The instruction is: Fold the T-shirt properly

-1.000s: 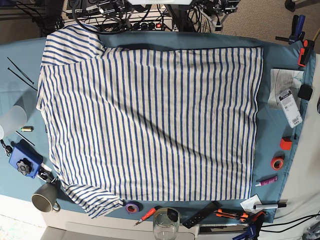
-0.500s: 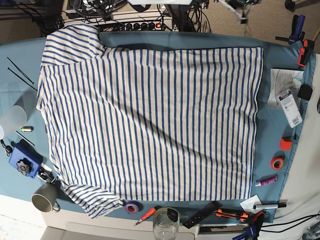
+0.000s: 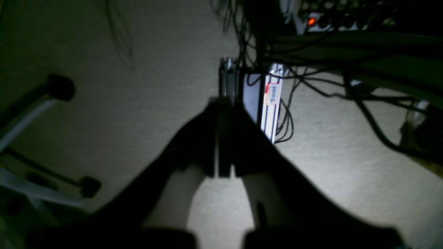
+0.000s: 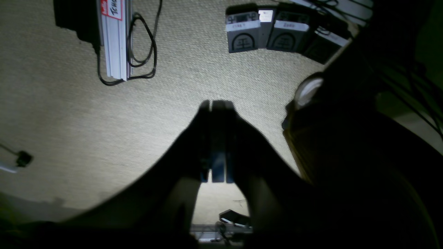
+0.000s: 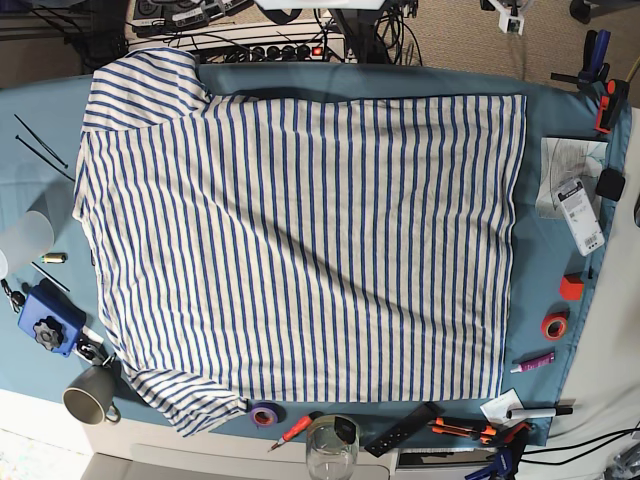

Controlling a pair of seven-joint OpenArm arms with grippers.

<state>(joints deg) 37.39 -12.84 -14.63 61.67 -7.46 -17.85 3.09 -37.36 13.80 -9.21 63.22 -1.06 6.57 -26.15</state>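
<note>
The T-shirt (image 5: 300, 240), white with thin blue stripes, lies spread flat on the teal table cloth (image 5: 545, 250), with its sleeves at the left and its hem at the right. My left gripper (image 5: 510, 15) is beyond the table's far edge at the top right, off the shirt. In the left wrist view it (image 3: 226, 103) is shut and empty over the carpet. In the right wrist view my right gripper (image 4: 216, 103) is also shut and empty over the carpet. Neither wrist view shows the shirt.
A grey mug (image 5: 90, 393), a blue box (image 5: 48, 320) and a frosted cup (image 5: 25, 238) stand at the left. A glass (image 5: 332, 445), purple tape (image 5: 264, 413), a screwdriver (image 5: 290, 431) and tools line the near edge. Paper (image 5: 575, 195) and orange tape (image 5: 554, 325) lie at the right.
The left gripper has moved right beyond the table's far edge. The T-shirt has not moved.
</note>
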